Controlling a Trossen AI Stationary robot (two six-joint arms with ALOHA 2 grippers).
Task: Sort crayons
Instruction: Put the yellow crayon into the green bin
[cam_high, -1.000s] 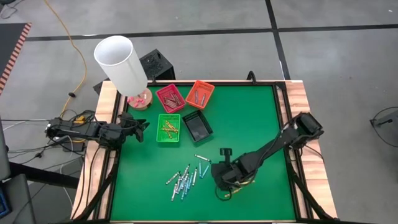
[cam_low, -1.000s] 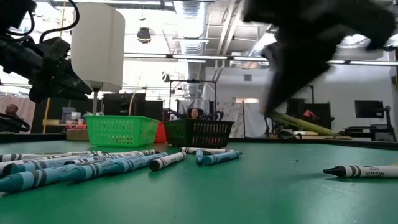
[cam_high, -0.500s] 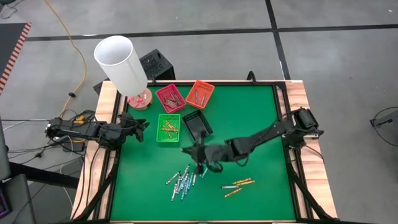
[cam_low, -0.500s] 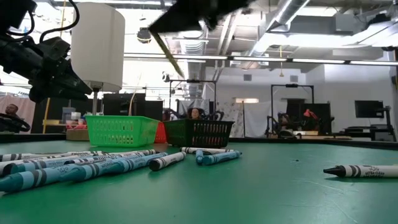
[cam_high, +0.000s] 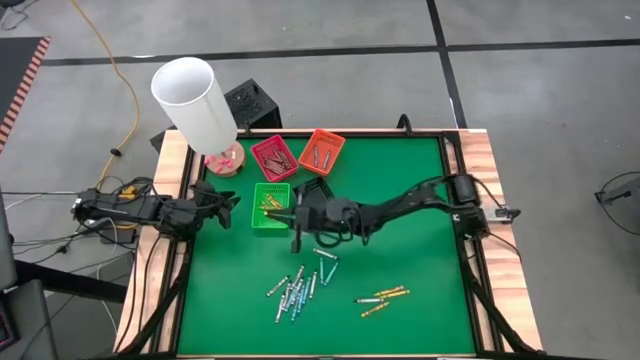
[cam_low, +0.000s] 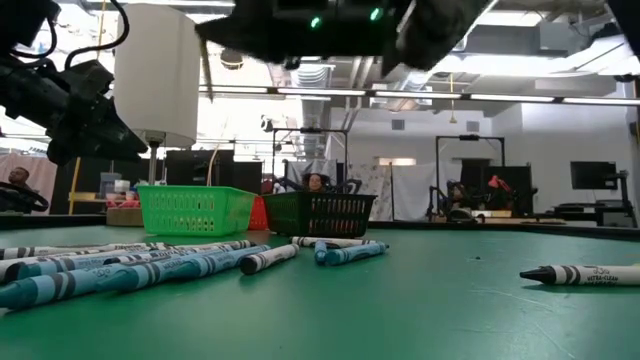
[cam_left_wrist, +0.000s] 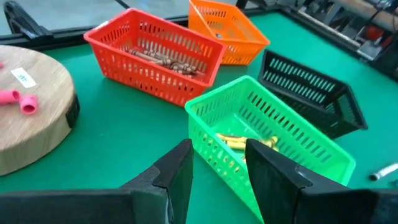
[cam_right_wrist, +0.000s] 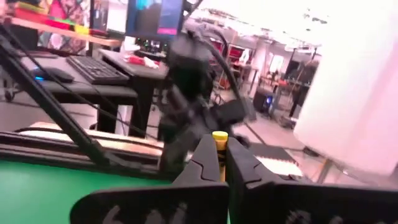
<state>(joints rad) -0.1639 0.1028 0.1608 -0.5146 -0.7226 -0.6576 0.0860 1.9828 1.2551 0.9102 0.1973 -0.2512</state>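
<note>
My right gripper (cam_high: 296, 220) is stretched across the table to the near right side of the green tray (cam_high: 271, 208), above the table, shut on a yellow crayon (cam_right_wrist: 219, 136). The green tray holds yellow crayons (cam_left_wrist: 239, 143). Blue and grey crayons (cam_high: 296, 287) lie in a loose pile on the green mat, and a few yellow ones (cam_high: 382, 297) lie to their right. My left gripper (cam_left_wrist: 217, 171) is open and empty, at the table's left edge, left of the green tray. My right gripper pinches the yellow crayon between its two fingers; only the crayon's end (cam_right_wrist: 219, 135) shows, sticking out above the fingers (cam_right_wrist: 205, 155). The fingers point about level toward the table's left. The crayon is lifted clear of the table.
A red tray (cam_high: 273, 157) and an orange tray (cam_high: 321, 151) stand at the far side, a black tray (cam_high: 318, 205) right of the green one, partly under my right arm. A white cylinder (cam_high: 195, 100) stands behind a wooden disc (cam_high: 226, 160) at the far left corner.
My right gripper has risen from the yellow crayons near the table's near edge and swung toward the far left to the green tray, carrying one yellow crayon. The other yellow crayons stay on the mat.
</note>
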